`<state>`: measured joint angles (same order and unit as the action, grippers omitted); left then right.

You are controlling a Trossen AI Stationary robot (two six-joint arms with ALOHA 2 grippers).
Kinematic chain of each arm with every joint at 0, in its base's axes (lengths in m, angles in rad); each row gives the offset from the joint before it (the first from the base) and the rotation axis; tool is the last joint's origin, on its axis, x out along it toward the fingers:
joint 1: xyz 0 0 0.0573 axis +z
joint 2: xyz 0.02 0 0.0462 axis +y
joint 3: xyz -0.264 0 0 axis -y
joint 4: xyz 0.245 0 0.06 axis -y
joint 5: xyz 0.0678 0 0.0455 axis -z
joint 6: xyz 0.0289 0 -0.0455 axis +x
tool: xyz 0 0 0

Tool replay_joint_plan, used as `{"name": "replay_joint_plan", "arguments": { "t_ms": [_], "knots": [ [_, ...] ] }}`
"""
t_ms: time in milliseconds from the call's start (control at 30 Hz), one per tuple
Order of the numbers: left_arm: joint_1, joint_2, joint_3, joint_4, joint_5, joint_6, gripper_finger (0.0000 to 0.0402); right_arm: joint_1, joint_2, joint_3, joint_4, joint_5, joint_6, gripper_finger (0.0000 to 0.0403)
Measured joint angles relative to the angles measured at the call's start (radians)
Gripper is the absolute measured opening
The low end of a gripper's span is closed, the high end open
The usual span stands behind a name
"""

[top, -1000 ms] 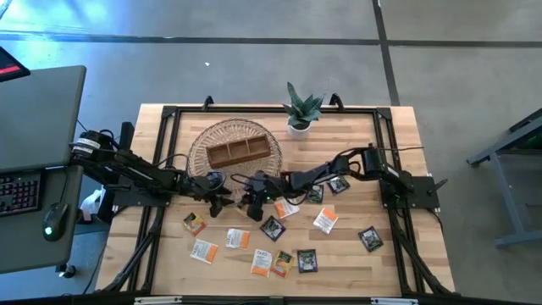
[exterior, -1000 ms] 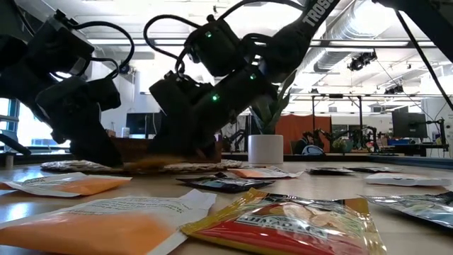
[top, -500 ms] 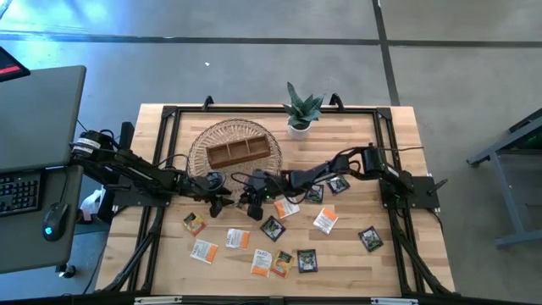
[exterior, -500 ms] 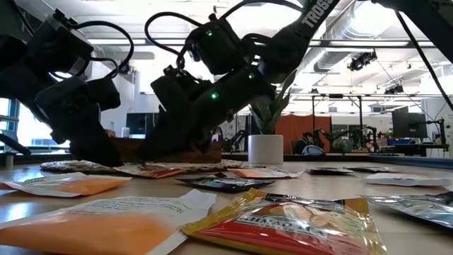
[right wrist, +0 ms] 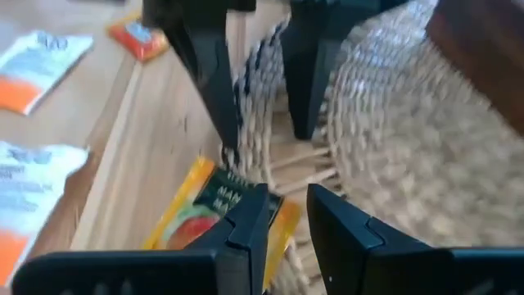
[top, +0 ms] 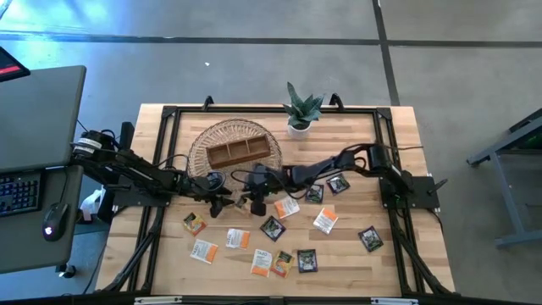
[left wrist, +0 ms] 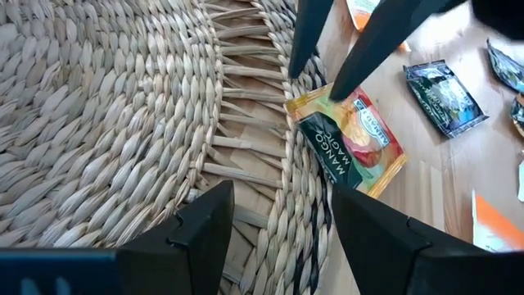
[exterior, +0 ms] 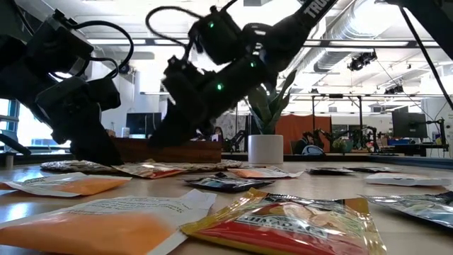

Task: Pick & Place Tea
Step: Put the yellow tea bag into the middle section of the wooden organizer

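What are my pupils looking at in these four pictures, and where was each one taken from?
Two dark robot arms work at a wooden table. One picture looks straight down from above, one looks level across the tabletop, and one comes from a camera on each arm's wrist. On the table lie small tea sachets, a round wicker mat bearing a wooden divided tray, and a potted plant. The left tool is open and empty over the mat's rim. The right tool hovers by a mango sachet lying partly on that rim; whether it grips the sachet cannot be told.
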<state>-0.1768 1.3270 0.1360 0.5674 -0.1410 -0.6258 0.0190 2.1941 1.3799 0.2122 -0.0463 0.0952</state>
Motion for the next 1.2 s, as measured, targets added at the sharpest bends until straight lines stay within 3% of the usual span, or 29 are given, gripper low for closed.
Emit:
{"name": "replay_joint_plan", "arguments": {
  "t_ms": [267,600,833,1033,1200],
  "knots": [
    [0.000,0.000,0.000,0.004,0.000,0.014,0.0209,0.000,0.006,-0.001,0.006,-0.006,-0.033,0.0088],
    [0.000,0.000,0.000,0.006,-0.001,0.016,0.0209,-0.009,0.032,0.001,0.027,0.011,-0.013,0.0147],
    [0.000,0.000,0.001,0.003,-0.006,0.021,0.0209,-0.010,0.061,0.000,0.021,-0.011,0.035,0.0156],
    [0.000,0.000,0.001,0.004,-0.010,0.029,0.0209,-0.011,0.071,0.001,0.041,-0.011,0.035,0.0116],
    [0.000,0.000,0.001,0.003,-0.015,0.030,0.0209,-0.010,0.071,0.001,0.039,-0.012,0.023,0.0036]
  ]
}}
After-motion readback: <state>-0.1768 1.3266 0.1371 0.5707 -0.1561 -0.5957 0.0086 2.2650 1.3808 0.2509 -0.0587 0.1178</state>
